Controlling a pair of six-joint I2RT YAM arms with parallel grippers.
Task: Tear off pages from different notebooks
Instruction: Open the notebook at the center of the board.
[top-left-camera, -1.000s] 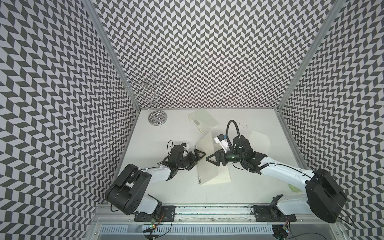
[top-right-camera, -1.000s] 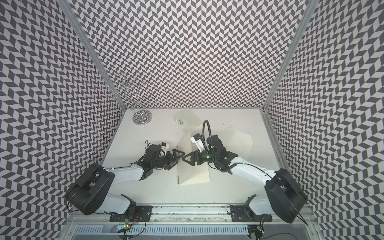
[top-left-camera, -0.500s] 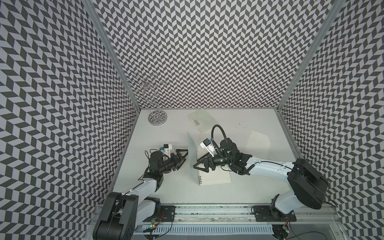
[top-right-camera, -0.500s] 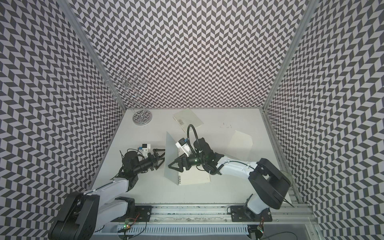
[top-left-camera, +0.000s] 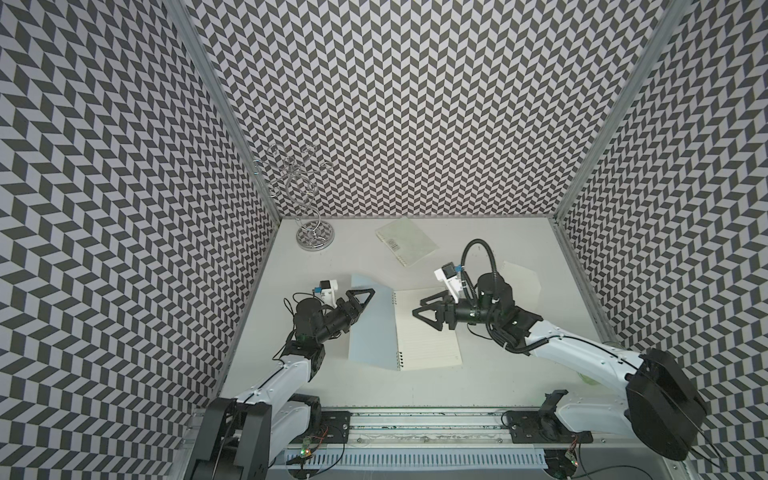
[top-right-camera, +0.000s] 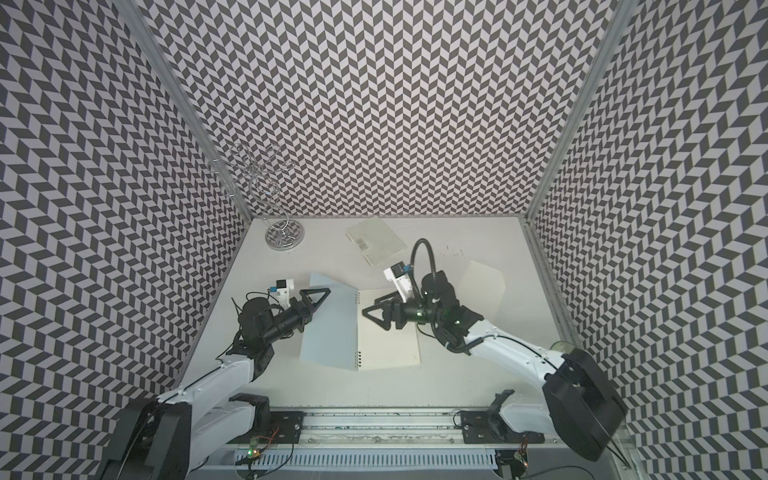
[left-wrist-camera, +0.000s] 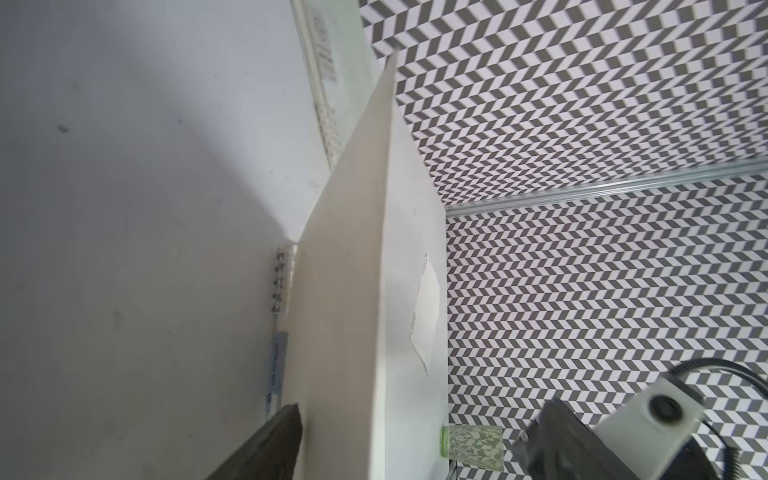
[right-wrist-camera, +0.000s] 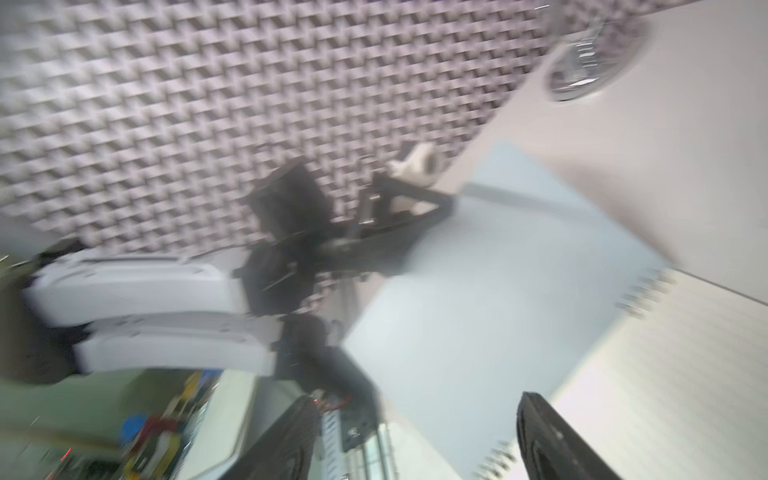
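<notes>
The larger notebook (top-left-camera: 428, 332) lies open mid-table. Its lined page faces up, and its frosted cover (top-left-camera: 372, 328) is swung over to the left of the wire rings (top-left-camera: 395, 324). My left gripper (top-left-camera: 363, 297) is open at the cover's far left corner, one finger (left-wrist-camera: 270, 444) outside the cover and one above it. My right gripper (top-left-camera: 417, 306) is open and empty above the lined page, near the rings' far end. The smaller notebook (top-left-camera: 407, 241), closed and with a barcode label, lies behind. A loose page (top-left-camera: 521, 282) rests to the right.
A wire jewellery stand (top-left-camera: 313, 232) occupies the back left corner. A green patterned cup (top-right-camera: 561, 345) stands by the right wall near the right arm. Patterned walls close in the table on three sides.
The cover has swung from standing upright to leaning over to the left, uncovering the lined page. The right gripper drew back to the right. The left gripper moved left with the cover.
</notes>
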